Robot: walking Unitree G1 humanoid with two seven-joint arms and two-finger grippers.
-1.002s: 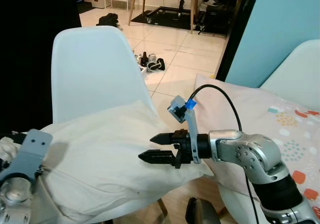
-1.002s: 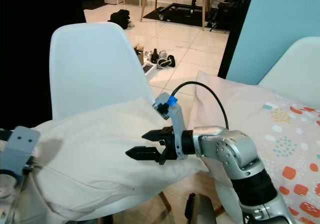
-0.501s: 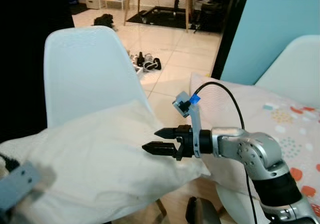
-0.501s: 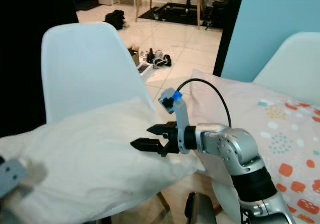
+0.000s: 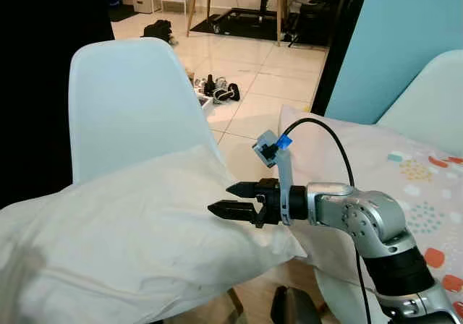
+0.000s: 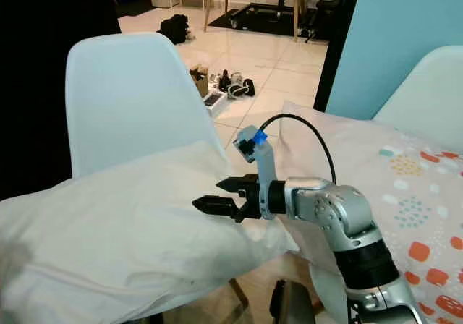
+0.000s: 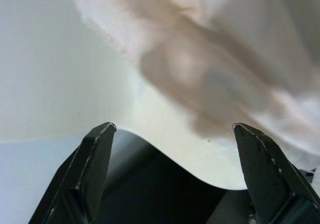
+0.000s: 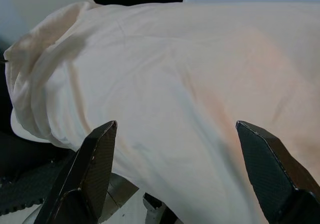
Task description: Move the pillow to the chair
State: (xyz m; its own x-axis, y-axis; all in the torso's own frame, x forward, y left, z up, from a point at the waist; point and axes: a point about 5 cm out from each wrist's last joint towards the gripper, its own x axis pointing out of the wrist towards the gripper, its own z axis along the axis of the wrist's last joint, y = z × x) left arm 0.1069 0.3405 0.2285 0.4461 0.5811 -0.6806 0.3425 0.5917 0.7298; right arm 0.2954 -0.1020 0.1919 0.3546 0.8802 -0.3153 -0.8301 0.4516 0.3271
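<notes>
A: What is on the left?

B: A big cream pillow (image 5: 130, 244). It lies on the seat of a white chair (image 5: 123, 107). The chair's back stands up behind it, on the far side. The pillow's left end hangs out past the seat, near the robot.

A: Where is the left gripper (image 7: 172, 134)?

B: Its wrist view has two black fingers spread wide apart with nothing between them. Blurry pillow cloth and the pale chair shell sit just past them.

A: And in the middle?

B: The right gripper (image 5: 233, 199) is over the pillow's right end. Its fingers are wide apart and hold nothing. I can't tell if they touch the cloth.

A: What is on the right?

B: The silver arm with a black cable (image 5: 325, 143). Behind it lies a pillow with coloured spots (image 5: 405, 186) on another white chair (image 5: 434, 85). Far off, on the tile floor (image 5: 253, 78), are some shoes (image 5: 217, 89).
</notes>
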